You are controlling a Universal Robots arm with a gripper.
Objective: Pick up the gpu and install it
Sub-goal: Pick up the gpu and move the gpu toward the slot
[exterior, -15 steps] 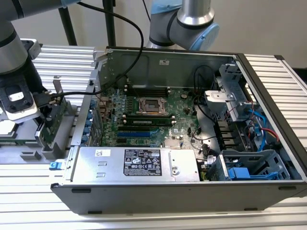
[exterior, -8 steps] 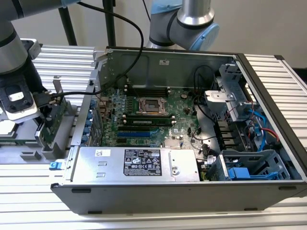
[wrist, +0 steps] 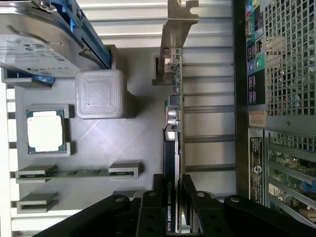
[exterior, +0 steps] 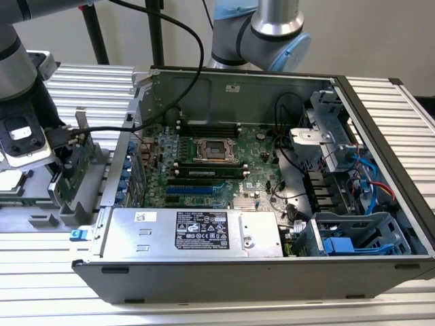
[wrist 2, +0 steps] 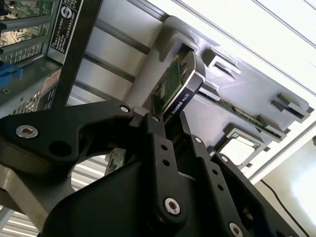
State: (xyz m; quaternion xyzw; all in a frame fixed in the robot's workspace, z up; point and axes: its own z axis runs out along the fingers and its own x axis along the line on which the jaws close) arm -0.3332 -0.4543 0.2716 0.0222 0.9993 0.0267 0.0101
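**Gripper clamping the gpu in its tray**

In the exterior view, the arm (exterior: 17,68) is reaching down at the exterior view's left, over a grey tray (exterior: 81,204). The gpu (exterior: 71,170) is standing on edge in that tray, just beside the open computer case (exterior: 238,278). Inside the case, the motherboard (exterior: 265,146) is lying flat behind the power supply (exterior: 197,231).

In the second wrist view, the gripper (wrist 2: 170,121) is gripping the gpu's top edge, with one black finger (wrist 2: 153,138) pressing on each face at a narrow gap.

In the first wrist view, the gpu is sitting upright in its slot with its silver bracket (wrist: 175,29) at the far end. A processor chip (wrist: 45,129), a memory stick (wrist: 79,173) and a hard drive (wrist: 34,44) are resting in the tray too.
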